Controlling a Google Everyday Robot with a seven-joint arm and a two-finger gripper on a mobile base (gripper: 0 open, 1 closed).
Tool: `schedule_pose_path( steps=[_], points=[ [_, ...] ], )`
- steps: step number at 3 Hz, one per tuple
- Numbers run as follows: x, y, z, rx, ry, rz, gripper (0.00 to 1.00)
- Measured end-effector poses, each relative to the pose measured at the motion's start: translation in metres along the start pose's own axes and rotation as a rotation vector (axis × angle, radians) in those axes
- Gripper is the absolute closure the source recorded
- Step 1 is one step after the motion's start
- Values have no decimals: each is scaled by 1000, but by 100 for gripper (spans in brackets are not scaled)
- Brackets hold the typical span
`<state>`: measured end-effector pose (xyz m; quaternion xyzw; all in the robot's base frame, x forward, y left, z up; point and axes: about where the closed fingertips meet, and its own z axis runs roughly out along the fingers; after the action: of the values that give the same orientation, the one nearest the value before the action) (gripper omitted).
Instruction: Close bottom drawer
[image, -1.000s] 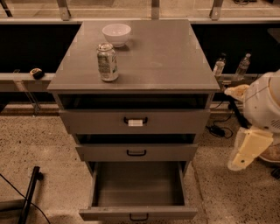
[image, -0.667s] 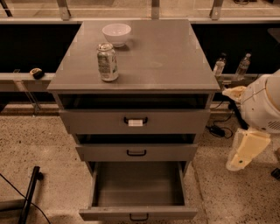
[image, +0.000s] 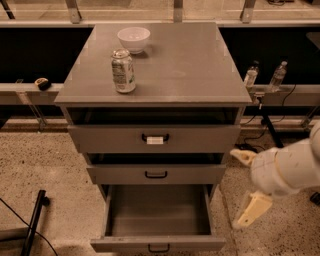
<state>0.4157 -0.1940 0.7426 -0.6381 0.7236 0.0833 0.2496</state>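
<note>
Looking at the bottom drawer (image: 157, 243), it was still pulled right out at the foot of the cabinet (image: 175, 75), handle facing you. What changed: your gripper (image: 249, 184) had dropped lower and slid left, ending up just off that drawer's right side, fingers spread, gripping nothing, not touching it. My guess is you were lining up a push on the front panel. Up top sat a can (image: 123, 70) and a white bowl (image: 133, 39). Speckled floor (image: 50, 165) all round, two bottles (image: 251, 75) behind on the right.

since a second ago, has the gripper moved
Yes. The gripper has moved down and left, nearer the cabinet: from beside the middle drawer to beside the open bottom drawer.
</note>
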Motion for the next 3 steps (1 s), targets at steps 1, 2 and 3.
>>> schedule_pose_path(
  steps=[1, 2, 3],
  points=[
    [25, 31, 66, -48, -89, 2, 0],
    [29, 33, 75, -59, -99, -1, 0],
    [56, 28, 97, -56, -72, 21, 0]
  ],
)
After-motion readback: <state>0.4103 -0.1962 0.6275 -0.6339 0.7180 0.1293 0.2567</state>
